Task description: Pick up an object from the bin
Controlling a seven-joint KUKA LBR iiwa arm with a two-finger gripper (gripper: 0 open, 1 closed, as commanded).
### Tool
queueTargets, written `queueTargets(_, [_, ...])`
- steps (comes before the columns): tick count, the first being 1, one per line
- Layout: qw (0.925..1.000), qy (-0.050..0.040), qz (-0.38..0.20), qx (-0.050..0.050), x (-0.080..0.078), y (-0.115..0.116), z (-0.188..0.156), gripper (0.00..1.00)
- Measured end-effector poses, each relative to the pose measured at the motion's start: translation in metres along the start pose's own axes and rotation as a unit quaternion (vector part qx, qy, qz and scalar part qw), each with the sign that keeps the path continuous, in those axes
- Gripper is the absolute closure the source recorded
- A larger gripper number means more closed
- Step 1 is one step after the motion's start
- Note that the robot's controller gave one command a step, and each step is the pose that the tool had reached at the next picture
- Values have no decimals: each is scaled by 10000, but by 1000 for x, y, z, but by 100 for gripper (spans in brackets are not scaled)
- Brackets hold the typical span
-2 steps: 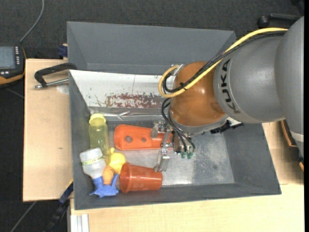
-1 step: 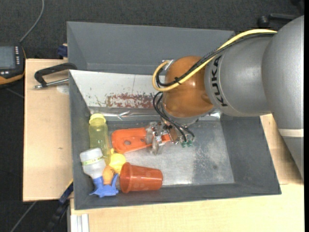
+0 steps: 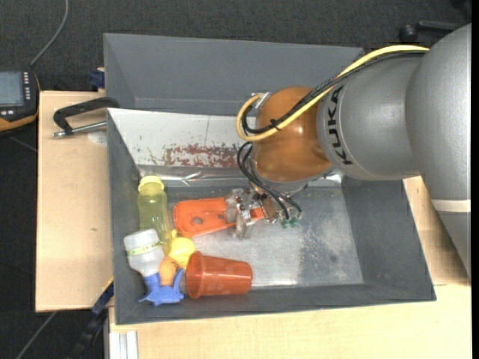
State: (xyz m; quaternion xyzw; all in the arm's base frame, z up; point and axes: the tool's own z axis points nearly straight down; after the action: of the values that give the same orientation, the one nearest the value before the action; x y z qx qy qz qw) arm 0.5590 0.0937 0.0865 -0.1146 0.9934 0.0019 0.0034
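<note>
Mid-bin (image 3: 329, 249) — arm tip (image 3: 243, 217) over orange paddle's (image 3: 198, 218) rt end

Arm housing (image 3: 389, 111): smooth silver-grey, built of large rounded segments.
Marking (image 3: 334, 129): black "KUKA" lettering on the segment next to the wrist.
Wrist cover (image 3: 288, 137): glossy orange, dome-shaped.
Yellow cable (image 3: 352, 66): runs along the arm's top and loops at the wrist cover.
Black cables (image 3: 251, 167): thin, bundled under the wrist cover.
Gripper (image 3: 243, 217): small bare-metal assembly with thin wires and a green component.
</note>
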Motion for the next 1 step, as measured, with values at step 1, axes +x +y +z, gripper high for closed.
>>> queueTargets(1, [10000,-13,-94,-1,1,-2,-4,100])
